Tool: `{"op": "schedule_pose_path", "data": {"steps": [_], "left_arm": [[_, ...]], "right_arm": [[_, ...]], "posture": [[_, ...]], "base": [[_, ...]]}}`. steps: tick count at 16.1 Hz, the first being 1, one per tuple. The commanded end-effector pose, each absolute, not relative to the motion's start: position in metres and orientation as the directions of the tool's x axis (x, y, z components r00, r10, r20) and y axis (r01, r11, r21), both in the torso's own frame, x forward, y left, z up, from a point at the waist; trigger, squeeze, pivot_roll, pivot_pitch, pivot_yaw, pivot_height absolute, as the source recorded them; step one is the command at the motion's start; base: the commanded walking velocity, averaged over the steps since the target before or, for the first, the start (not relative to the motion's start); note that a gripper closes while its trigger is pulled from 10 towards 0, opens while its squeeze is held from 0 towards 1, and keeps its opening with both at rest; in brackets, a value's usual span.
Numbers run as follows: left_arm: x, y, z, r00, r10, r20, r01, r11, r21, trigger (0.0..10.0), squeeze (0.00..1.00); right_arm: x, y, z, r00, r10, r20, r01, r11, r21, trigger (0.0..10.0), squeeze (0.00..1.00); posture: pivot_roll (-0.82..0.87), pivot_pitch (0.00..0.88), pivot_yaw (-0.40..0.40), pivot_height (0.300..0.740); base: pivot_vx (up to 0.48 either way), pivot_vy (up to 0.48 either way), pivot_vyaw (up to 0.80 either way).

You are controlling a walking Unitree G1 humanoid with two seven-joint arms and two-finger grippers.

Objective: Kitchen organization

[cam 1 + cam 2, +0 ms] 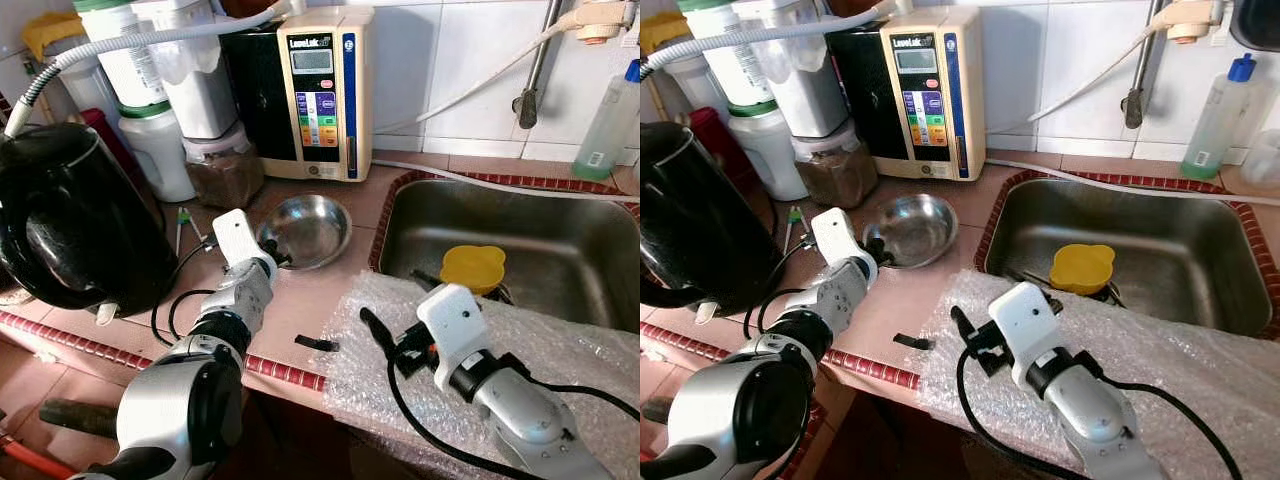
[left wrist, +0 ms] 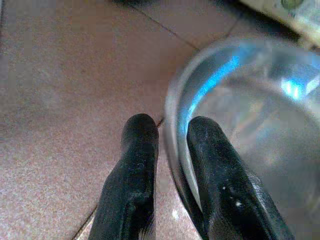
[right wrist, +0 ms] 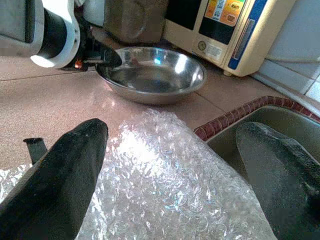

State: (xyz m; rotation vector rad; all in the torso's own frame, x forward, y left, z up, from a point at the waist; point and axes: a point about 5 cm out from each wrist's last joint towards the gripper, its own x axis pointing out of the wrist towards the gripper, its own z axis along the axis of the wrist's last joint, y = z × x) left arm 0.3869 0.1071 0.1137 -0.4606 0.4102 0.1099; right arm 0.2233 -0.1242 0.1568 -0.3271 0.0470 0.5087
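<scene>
1. Early days, by the look of it: nothing put away yet, bench point(image 1: 320, 300) cluttered with a kettle point(image 1: 70, 225), jars and a water machine point(image 1: 325, 90).
2. Left pincer point(image 2: 167, 135) open around the rim of the steel bowl point(image 1: 308, 230), one finger inside, one outside; backing away likely next.
3. Right pincer point(image 3: 170, 150) spread wide and empty, hovering over the bubble wrap point(image 1: 540, 350) at 5 o'clock from the bowl.
4. Bowl bare inside, sitting on the bench at 9 o'clock from the sink point(image 1: 560, 215).
5. Sink holding a yellow lid point(image 1: 473, 268); little else clear.
</scene>
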Motion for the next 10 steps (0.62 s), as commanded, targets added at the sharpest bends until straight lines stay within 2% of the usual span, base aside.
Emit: {"op": "schedule_pose_path", "data": {"steps": [1,3,5,10], "left_arm": [[0.391,0.114,0.123,0.925,0.044,-0.378,-0.213,0.884,-0.417,0.0,0.00],[0.393,0.117,0.126,0.930,0.055,-0.363,-0.218,0.879,-0.425,0.0,0.00],[0.394,0.120,0.129,0.933,0.072,-0.352,-0.231,0.871,-0.434,0.0,0.00],[0.397,0.124,0.135,0.938,0.082,-0.338,-0.235,0.866,-0.442,0.0,0.00]], "right_arm": [[0.223,-0.123,0.154,0.865,0.479,-0.145,-0.501,0.815,-0.292,10.0,0.16],[0.223,-0.123,0.154,0.865,0.480,-0.148,-0.502,0.814,-0.292,10.0,0.15],[0.223,-0.123,0.152,0.864,0.479,-0.156,-0.504,0.812,-0.293,10.0,0.08],[0.223,-0.124,0.152,0.864,0.479,-0.159,-0.504,0.811,-0.298,10.0,0.03]], "posture": [[-0.12,0.000,0.157,0.740],[-0.12,0.000,0.157,0.740],[-0.12,0.000,0.157,0.740],[-0.11,0.000,0.157,0.740]], "base": [[0.000,0.000,0.00],[0.000,0.000,0.00],[0.000,0.000,0.00],[0.000,0.000,0.00]]}}
